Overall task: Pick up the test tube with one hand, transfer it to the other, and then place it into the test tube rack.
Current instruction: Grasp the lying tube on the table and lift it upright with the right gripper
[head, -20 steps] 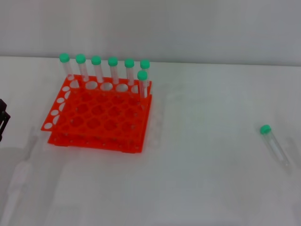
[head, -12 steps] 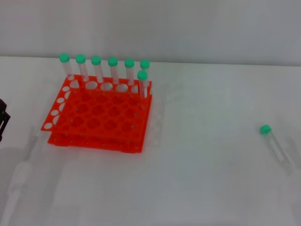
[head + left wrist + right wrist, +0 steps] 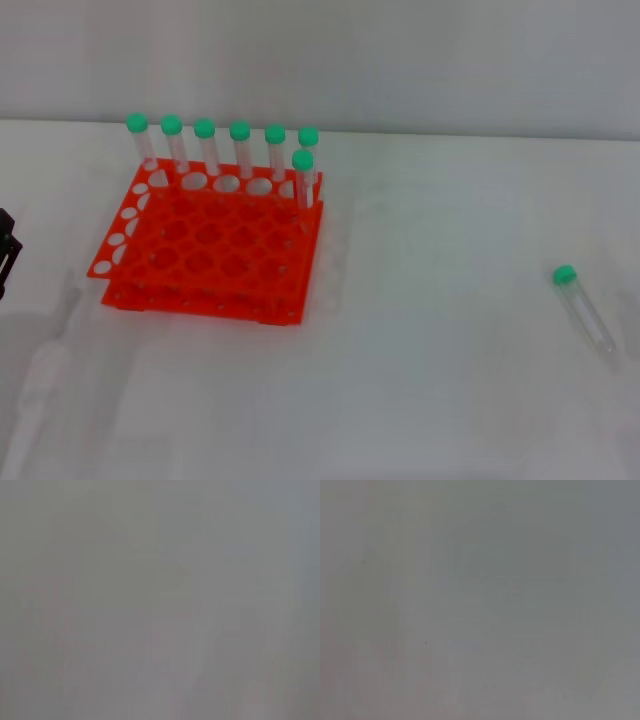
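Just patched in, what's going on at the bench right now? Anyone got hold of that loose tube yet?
Not yet. The test tube lies on its side on the white table, off to the robot's right, with nothing touching it. The test tube rack sits to the left with seven capped tubes upright along its far side. Only a black part of the left gripper shows at the left edge of the head view; the right gripper is not in view.
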Tool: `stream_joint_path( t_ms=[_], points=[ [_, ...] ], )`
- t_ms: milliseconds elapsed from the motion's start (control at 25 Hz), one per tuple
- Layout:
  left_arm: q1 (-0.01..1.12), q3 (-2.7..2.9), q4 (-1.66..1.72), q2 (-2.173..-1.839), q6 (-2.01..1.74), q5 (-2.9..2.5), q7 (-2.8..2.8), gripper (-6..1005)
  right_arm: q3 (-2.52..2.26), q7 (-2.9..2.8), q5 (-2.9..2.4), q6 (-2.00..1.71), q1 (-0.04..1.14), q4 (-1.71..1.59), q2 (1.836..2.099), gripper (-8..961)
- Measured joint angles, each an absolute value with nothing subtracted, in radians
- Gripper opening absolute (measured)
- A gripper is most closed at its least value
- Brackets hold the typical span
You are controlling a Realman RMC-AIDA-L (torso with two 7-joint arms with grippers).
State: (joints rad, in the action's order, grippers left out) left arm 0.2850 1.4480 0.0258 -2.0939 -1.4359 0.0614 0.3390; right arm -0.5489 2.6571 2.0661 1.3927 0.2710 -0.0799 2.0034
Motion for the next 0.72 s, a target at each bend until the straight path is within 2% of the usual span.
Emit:
stream_joint_path(
  t_ms=[80, 280, 520, 720],
  points=[
    [0.285, 1.448, 0.026, -2.093, -1.436, 0.061, 0.339, 842, -0.549, 2.657, 2.066, 1.392, 0.272, -0.08, 2.003, 615],
    [0.285, 1.448, 0.029, -2.092, -1.436, 0.062, 0.339, 842, -0.568, 2.65, 2.066, 1.39, 0.273, -0.083, 2.003, 383],
    [0.285, 1.448, 0.029, -2.091, -1.436, 0.065, 0.337, 842, -0.615, 2.618, 2.065, 1.397, 0.264, -0.122, 2.003, 346],
    [0.285, 1.448, 0.027, -2.091, -1.436, 0.068, 0.338, 842, -0.641, 2.499, 2.008, 1.447, 0.211, -0.257, 1.998, 458]
  ],
)
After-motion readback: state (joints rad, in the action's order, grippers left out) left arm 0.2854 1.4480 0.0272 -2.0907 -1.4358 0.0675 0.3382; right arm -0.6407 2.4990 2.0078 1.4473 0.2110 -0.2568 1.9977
